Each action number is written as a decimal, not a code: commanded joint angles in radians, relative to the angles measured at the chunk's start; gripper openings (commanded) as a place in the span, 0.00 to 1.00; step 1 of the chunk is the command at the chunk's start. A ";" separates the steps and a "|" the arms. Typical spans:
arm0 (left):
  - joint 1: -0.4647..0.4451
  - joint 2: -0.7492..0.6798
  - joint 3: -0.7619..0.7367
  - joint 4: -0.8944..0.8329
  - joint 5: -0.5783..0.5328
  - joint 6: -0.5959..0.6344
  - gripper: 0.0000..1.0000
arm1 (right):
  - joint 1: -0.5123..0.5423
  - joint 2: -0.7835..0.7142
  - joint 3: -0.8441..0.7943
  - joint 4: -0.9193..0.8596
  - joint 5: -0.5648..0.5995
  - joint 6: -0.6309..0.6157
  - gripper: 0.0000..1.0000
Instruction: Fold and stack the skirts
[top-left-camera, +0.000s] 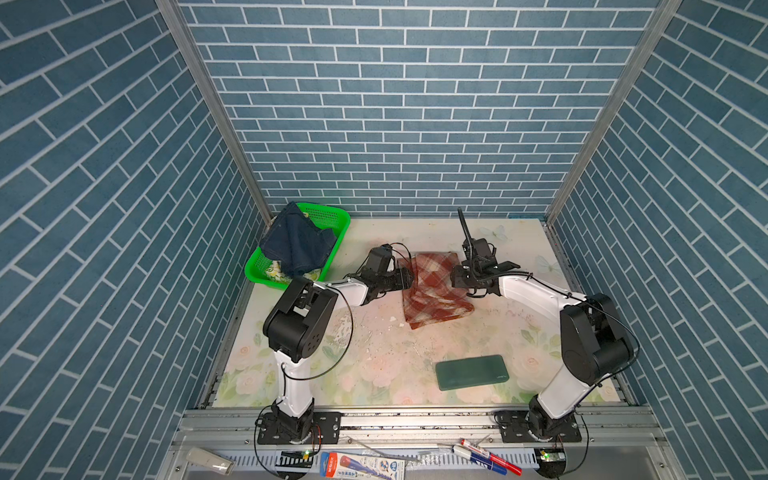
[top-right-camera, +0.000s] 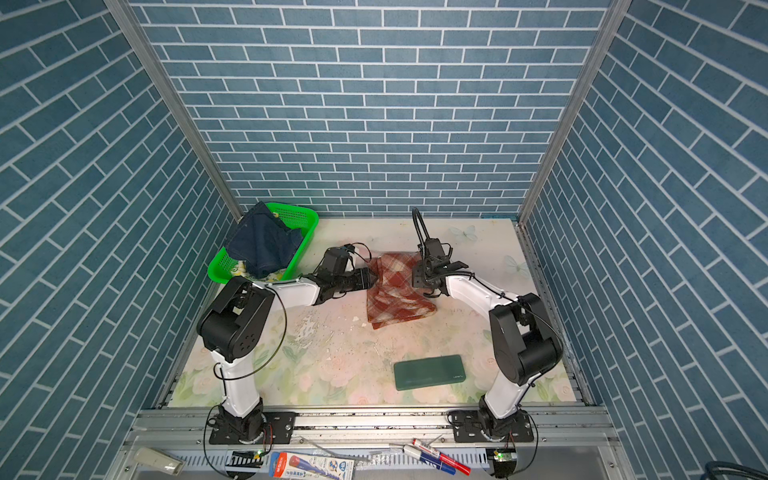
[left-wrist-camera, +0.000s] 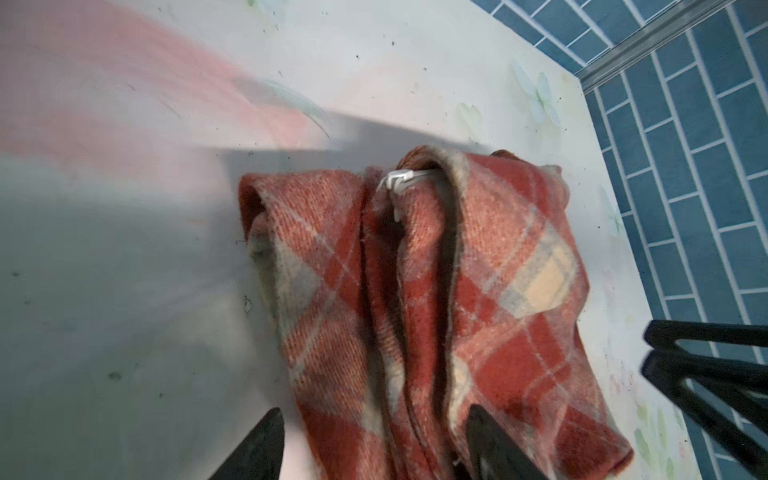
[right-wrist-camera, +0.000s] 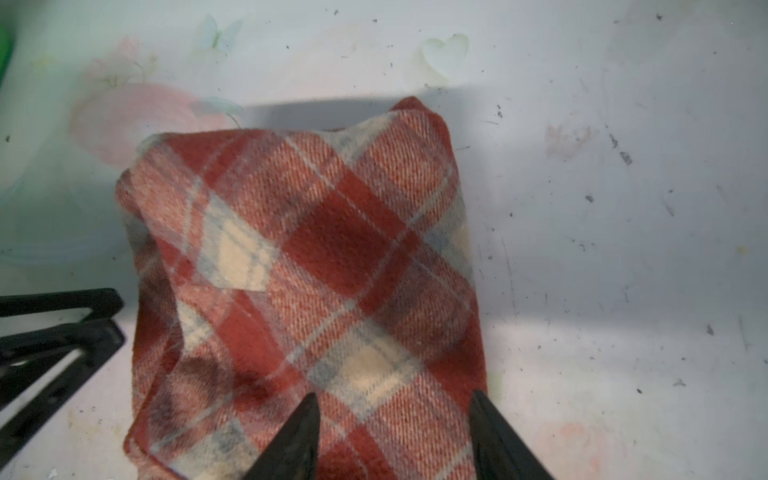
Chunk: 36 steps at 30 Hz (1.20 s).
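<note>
The rust-red and cream plaid skirt (top-left-camera: 432, 286) (top-right-camera: 395, 291) lies loosely folded on the floral table, mid-back. My left gripper (top-left-camera: 409, 276) (left-wrist-camera: 374, 417) is at its left edge, open, the jaws straddling several bunched folds (left-wrist-camera: 399, 311). My right gripper (top-left-camera: 455, 276) (right-wrist-camera: 394, 401) is at its right edge, open, with both fingertips resting over the plaid cloth (right-wrist-camera: 332, 249). The dark blue denim skirt (top-left-camera: 297, 245) drapes over the green basket. The lemon-print skirt (top-left-camera: 276, 270) peeks out beneath the denim.
The green mesh basket (top-left-camera: 330, 214) stands at the back left corner. A flat dark green slab (top-left-camera: 471, 372) lies near the front right. Blue brick walls close in the table on three sides. Pens and a packet lie beyond the front rail.
</note>
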 joint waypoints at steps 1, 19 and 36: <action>-0.002 0.034 0.029 0.022 0.037 0.032 0.70 | -0.005 -0.039 -0.035 0.029 -0.010 0.024 0.58; -0.002 -0.065 -0.047 0.014 -0.074 0.056 0.61 | -0.011 -0.038 -0.040 0.028 0.018 -0.002 0.58; 0.011 -0.142 -0.126 0.021 -0.064 0.049 0.45 | 0.121 0.057 0.112 -0.051 0.125 -0.001 0.60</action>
